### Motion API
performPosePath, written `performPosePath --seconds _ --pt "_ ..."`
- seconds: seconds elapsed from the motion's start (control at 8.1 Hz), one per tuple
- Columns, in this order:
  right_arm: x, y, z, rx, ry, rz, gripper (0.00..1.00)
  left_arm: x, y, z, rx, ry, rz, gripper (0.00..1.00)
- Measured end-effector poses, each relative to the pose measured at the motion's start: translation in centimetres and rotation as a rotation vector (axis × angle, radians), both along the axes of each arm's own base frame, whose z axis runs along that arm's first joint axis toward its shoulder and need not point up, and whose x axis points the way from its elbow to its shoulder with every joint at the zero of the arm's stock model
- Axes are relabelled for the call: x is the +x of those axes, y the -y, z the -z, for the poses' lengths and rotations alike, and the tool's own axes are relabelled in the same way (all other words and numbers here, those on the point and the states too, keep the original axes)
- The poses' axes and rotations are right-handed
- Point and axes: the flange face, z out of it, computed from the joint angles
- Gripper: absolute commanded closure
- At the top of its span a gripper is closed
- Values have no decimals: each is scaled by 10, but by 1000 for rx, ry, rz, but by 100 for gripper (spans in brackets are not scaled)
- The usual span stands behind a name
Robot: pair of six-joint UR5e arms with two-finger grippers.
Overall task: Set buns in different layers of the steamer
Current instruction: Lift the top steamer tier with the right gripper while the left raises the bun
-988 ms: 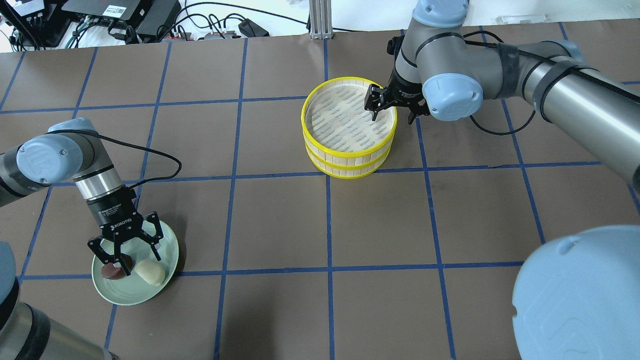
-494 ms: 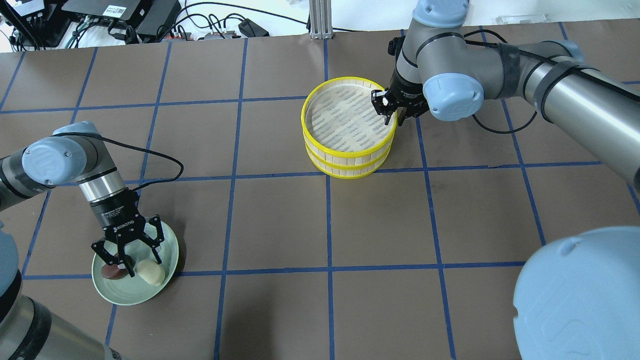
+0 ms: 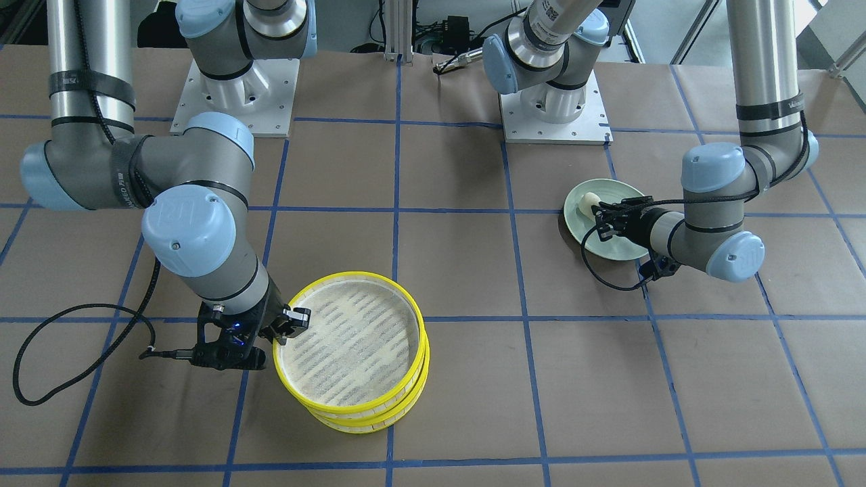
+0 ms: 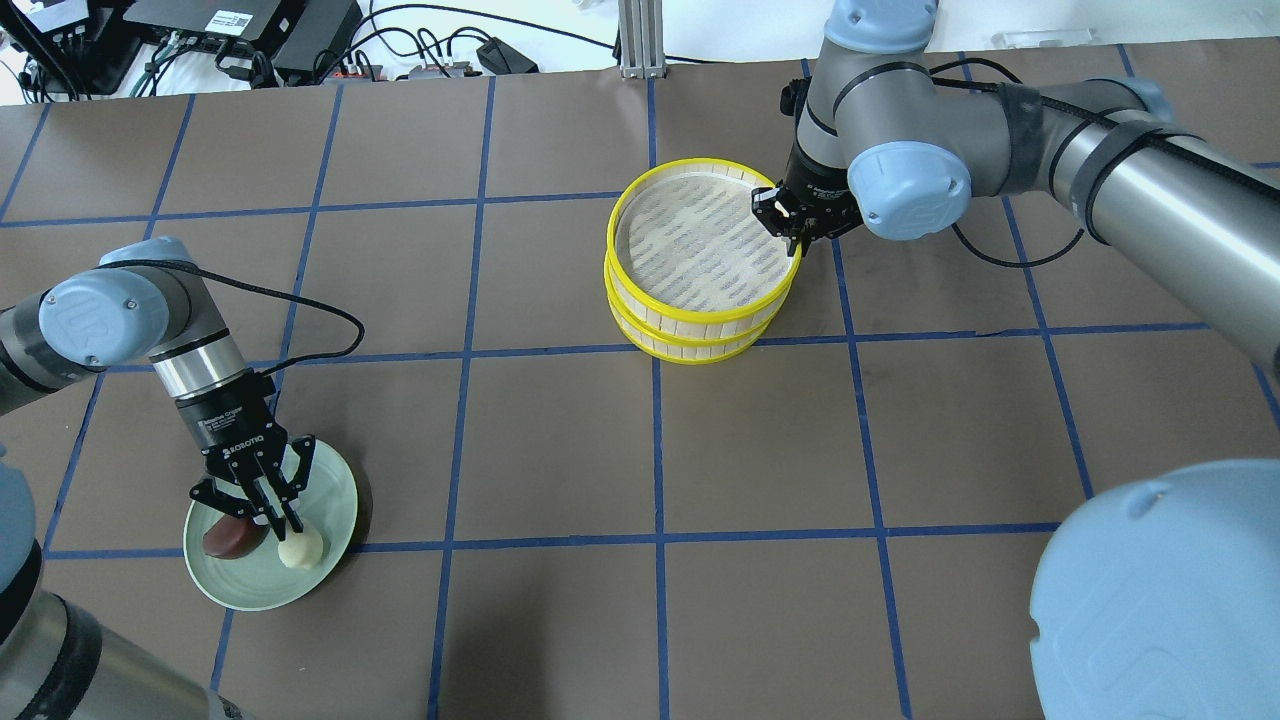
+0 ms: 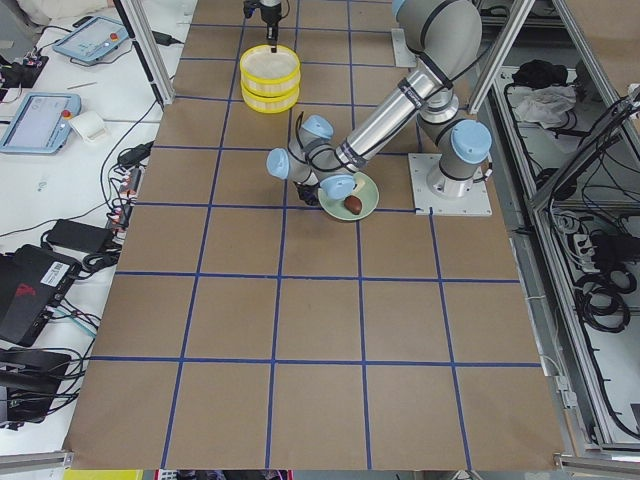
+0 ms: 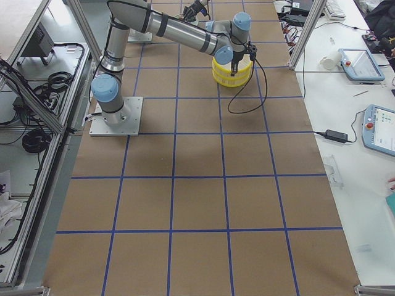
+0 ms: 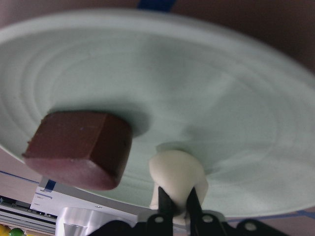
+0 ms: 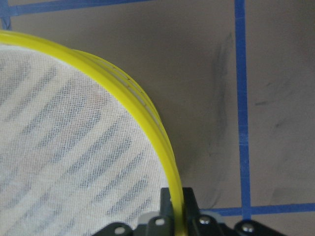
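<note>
The cream-white bun [image 4: 303, 549] and the dark reddish-brown bun [image 4: 225, 538] lie on the pale green plate [image 4: 335, 490] at the near left. My left gripper [image 4: 272, 517] is shut on the white bun [image 7: 176, 172], pinching its end just above the plate, with the brown bun [image 7: 78, 147] beside it. The steamer's two yellow-rimmed layers are stacked at the far centre. My right gripper [image 4: 790, 225] is shut on the rim of the top layer [image 4: 690, 245], which sits slightly offset over the lower layer [image 4: 690, 340]. Its fingers [image 8: 189, 199] clamp the yellow rim.
Brown table with a blue tape grid. Cables and electronics line the far edge [image 4: 250, 40]. A black cable loops from my left wrist [image 4: 330, 320]. Both steamer layers hold nothing.
My left gripper lowered and shut on the white bun. My right gripper shut on the top layer's rim, and that layer shifted a little to the right off the lower one.
</note>
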Motion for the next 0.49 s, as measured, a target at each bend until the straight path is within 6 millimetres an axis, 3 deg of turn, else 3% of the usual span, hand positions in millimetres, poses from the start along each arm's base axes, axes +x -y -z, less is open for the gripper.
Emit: performPosePath --seconds 0.25,0.49 --pt "-1 -2 -20 -23 2 -11 100 7 15 -21 -77 7 16 100" --pt "-11 -7 -52 -37 1 -21 100 12 41 -68 -200 29 19 100"
